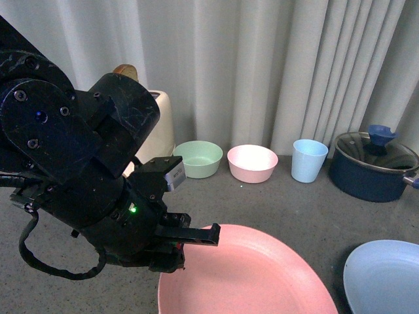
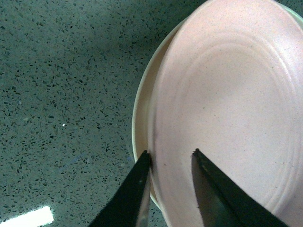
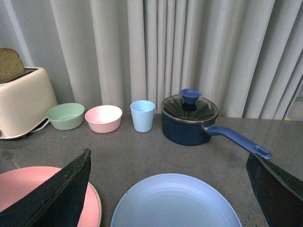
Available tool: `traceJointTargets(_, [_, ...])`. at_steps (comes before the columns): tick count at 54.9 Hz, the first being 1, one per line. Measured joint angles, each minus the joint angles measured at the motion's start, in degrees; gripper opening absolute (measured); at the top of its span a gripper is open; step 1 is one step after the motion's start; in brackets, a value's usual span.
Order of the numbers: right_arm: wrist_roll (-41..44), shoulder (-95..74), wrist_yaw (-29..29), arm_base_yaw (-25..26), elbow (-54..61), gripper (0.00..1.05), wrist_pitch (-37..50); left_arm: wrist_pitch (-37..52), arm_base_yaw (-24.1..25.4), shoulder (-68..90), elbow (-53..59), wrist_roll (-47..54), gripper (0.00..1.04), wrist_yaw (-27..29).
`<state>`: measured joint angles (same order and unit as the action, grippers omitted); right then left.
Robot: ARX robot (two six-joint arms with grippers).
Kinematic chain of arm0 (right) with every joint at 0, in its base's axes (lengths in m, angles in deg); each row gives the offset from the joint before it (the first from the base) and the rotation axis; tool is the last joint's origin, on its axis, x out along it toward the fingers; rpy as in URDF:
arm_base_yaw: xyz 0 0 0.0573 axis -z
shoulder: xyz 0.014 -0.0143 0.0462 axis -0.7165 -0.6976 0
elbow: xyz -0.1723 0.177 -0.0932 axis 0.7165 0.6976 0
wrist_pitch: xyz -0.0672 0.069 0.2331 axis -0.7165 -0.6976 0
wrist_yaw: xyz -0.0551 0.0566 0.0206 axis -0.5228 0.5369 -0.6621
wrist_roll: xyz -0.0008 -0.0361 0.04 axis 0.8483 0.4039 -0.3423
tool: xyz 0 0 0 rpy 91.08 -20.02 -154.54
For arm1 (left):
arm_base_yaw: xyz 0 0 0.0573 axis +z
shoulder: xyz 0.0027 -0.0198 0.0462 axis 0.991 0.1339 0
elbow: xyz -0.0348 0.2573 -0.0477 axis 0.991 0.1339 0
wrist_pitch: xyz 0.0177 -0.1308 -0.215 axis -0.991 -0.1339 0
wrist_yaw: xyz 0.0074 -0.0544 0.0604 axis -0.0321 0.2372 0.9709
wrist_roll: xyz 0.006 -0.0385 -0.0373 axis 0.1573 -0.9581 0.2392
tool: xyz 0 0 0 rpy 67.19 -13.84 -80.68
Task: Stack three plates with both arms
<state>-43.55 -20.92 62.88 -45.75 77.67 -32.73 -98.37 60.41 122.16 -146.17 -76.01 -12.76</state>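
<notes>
Left gripper (image 2: pixel 171 153) spread, its fingers (image 2: pixel 130 198) parted astride the rim of the pink plate (image 2: pixel 227 109) — one tip at the plate's outer edge, the other over its inner surface; cannot tell whether either pad touches.

Pink plate lying on the beige plate (image 2: pixel 141 109), slightly off centre, with only a crescent of beige rim showing beside it; both on the grey speckled table (image 2: pixel 61 71), low and close in the front view, just beside the bulky black left arm (image 1: pixel 72 163).

Light blue plate (image 3: pixel 177 203) alone on the table, on the robot's right, near the stacked pair but apart from it; not yet stacked.

Right gripper (image 3: pixel 168 156) splayed wide, hovering over the light blue plate and holding nothing — dark fingers at either side of the right wrist view, well apart.

Along the back, before the pale curtain (image 1: pixel 275 65), from left to right in the front view:
- cream toaster (image 1: pixel 162 124) with a slice of bread (image 1: pixel 124 70) sticking up;
- green bowl (image 1: pixel 198 159);
- pink bowl (image 1: pixel 252 163);
- light blue cup (image 1: pixel 309 160);
- dark blue saucepan (image 1: pixel 370 173) under a glass lid (image 1: pixel 376 152) with a blue knob (image 1: pixel 382 135), long blue handle (image 3: pixel 236 141) pointing toward the robot's right.
</notes>
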Motion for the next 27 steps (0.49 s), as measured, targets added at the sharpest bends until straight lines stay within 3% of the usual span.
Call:
traceJointTargets(12, [0.0, 0.0, 0.0, 0.0, 0.0, 0.97, 0.0, 1.4, 1.99, -5.25, 2.1, -0.66, 0.7, -2.47])
traceJointTargets(20, [0.0, 0.0, 0.0, 0.0, 0.0, 0.97, 0.0, 8.96, 6.12, -14.53, 7.76, -0.66, 0.98, -1.27])
traceJointTargets(27, [0.0, 0.0, 0.0, 0.0, 0.0, 0.97, 0.0, 21.73, 9.35, -24.65, 16.63, -1.22, 0.98, 5.14])
